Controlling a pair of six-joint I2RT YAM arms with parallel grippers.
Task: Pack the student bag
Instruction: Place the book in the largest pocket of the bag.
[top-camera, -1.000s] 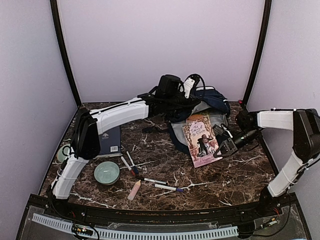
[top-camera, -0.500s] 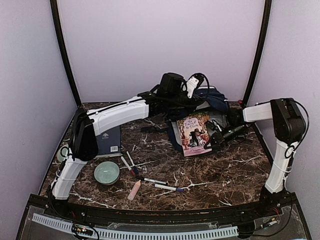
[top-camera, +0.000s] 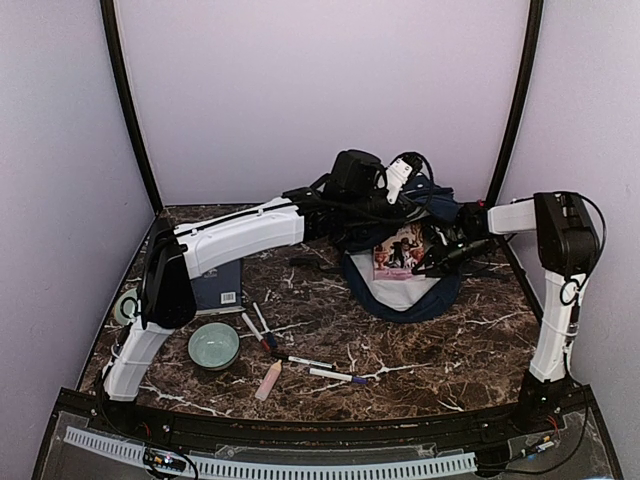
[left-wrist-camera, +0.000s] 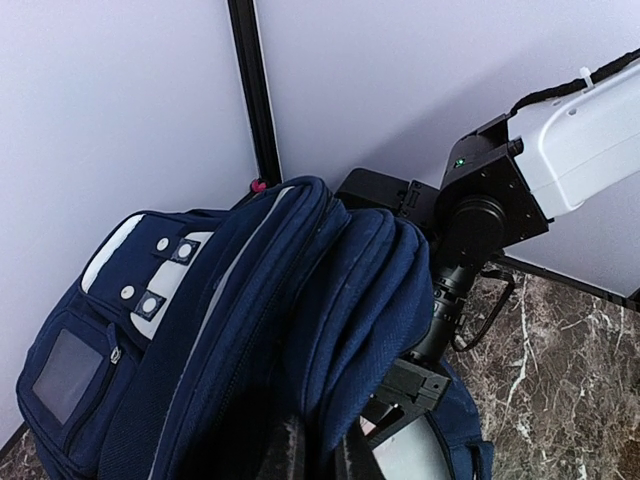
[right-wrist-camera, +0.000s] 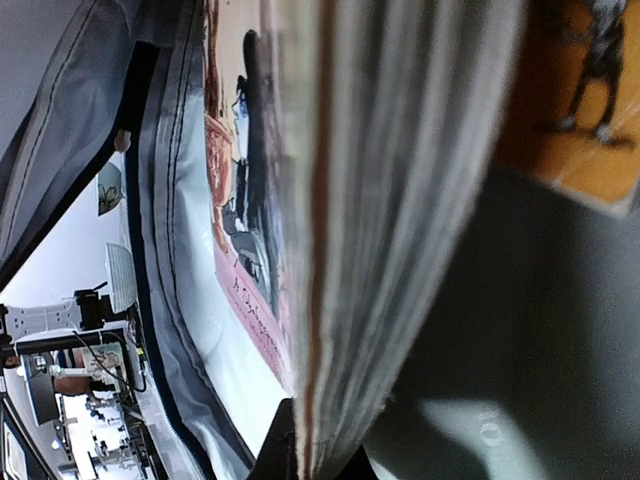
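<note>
Right arm swings in from the table's right side. Right gripper (top-camera: 432, 262), clamped on the picture book (top-camera: 400, 250), carries it into the mouth of the student bag (top-camera: 408, 300). Book goes from tilted in front of the bag to lower down, partly inside. Left gripper (top-camera: 405, 192) lifts the bag's top slightly up and right.

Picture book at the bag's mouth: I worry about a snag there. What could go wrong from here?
1. The picture book, pinched at its edge by the right gripper, could catch on the student bag rim and bend.
2. The left gripper holds only a fold of fabric; if it slips, the opening may collapse onto the book.
</note>
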